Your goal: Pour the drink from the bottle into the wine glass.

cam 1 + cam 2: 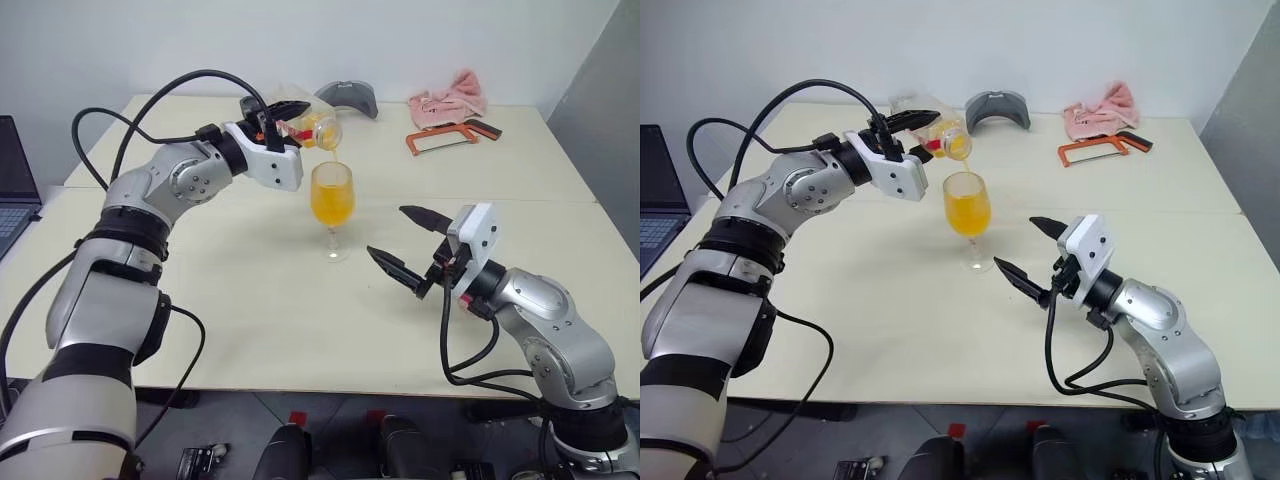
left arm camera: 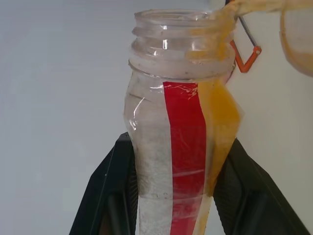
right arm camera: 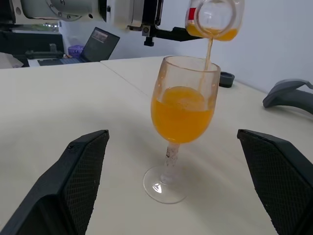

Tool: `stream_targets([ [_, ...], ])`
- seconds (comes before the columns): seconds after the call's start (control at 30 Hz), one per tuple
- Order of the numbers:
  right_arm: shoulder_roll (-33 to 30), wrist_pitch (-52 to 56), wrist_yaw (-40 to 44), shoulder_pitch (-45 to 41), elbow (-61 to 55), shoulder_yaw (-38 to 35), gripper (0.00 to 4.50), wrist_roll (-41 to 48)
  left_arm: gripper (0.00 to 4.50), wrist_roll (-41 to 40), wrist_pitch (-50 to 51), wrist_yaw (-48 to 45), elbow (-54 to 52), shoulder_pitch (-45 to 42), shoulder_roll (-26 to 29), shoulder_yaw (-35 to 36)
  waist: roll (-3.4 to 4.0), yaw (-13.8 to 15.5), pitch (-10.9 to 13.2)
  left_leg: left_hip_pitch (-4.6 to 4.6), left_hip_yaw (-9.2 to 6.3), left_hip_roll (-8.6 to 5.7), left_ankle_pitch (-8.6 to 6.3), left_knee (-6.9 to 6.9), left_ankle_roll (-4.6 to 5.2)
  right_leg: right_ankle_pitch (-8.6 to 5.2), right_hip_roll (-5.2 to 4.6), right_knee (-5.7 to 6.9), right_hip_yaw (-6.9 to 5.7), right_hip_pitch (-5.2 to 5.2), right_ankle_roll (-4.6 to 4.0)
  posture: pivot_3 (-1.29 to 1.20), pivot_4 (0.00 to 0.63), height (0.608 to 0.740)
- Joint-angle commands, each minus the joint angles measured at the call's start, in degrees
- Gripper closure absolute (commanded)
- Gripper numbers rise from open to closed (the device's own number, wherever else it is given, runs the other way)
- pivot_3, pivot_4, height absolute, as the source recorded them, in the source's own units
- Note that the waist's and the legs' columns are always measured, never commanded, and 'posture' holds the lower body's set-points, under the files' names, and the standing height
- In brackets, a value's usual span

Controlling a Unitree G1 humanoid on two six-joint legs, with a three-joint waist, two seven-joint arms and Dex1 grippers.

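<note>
The wine glass point(image 1: 332, 196) stands upright on the cream table point(image 1: 250, 330), more than half full of orange drink point(image 3: 182, 115). Above its rim my left gripper point(image 1: 288, 118) is shut on the clear bottle point(image 1: 312, 127), tipped on its side with the mouth over the glass. A thin orange stream point(image 3: 209, 51) runs from the mouth into the bowl. The bottle's red-and-white label point(image 2: 183, 147) sits between the black fingers point(image 2: 105, 196). My right gripper point(image 1: 408, 243) hangs open to the right of the glass, not touching it.
At the back of the table lie a grey curved object point(image 1: 347, 98), a pink cloth point(image 1: 448, 100) and an orange-framed hacksaw point(image 1: 445, 138). A laptop point(image 1: 15, 185) stands at the far left.
</note>
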Motion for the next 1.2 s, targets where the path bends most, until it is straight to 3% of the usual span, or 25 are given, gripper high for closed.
stream_targets([
  [0.03, 0.5, -2.8, -0.5, -1.4, -0.8, 0.5, 0.0, -1.6, 2.84, -11.1, 4.9, -7.5, -3.9, 2.1, -1.9, 5.6, 0.0, -0.1, 0.0, 0.0, 0.0, 0.01, 0.0, 0.06, 0.0, 0.0, 0.0, 0.04, -0.01, 0.0, 0.0, 0.0, 0.15, 0.74],
  [0.3, 0.1, -2.3, 2.4, -4.8, 0.8, 2.3, 0.0, -1.9, 2.84, -29.5, 25.3, -19.2, -15.4, 10.6, -5.9, 15.7, 0.0, -0.9, 0.0, -0.08, -0.08, 0.03, -0.02, 0.49, 0.04, 0.0, 0.02, 0.33, 0.0, 0.0, 0.0, 0.0, 0.15, 0.74],
  [0.6, 3.4, 10.4, 1.4, -12.1, 1.8, 7.6, 0.0, 1.3, 2.84, -46.8, 52.6, -20.5, -31.6, 27.0, -5.5, 30.6, 0.03, -2.7, 0.0, -0.05, -0.61, 0.14, -0.01, 0.5, 0.01, 0.0, 0.05, 0.46, -0.07, 0.0, -0.01, 0.0, 0.15, 0.74],
  [0.83, 6.6, 13.4, 1.7, -19.0, 6.0, 13.7, 0.0, -1.3, 2.84, -50.4, 57.6, -18.4, -30.8, 34.3, -4.2, 37.9, -0.02, -2.6, -0.1, -0.06, -0.7, 0.07, 0.0, 0.54, 0.01, 0.0, 0.01, 0.44, -0.11, 0.03, -0.01, 0.0, 0.15, 0.74],
  [1.2, 9.2, 11.7, 2.2, -22.1, 10.0, 16.8, 0.0, -5.3, 2.84, -49.4, 54.2, -20.2, -23.7, 35.2, -4.0, 38.8, -0.17, -2.1, -0.2, -0.04, -0.71, 0.06, -0.02, 0.53, 0.03, 0.01, -0.03, 0.42, -0.15, 0.04, -0.01, 0.0, 0.15, 0.74],
])
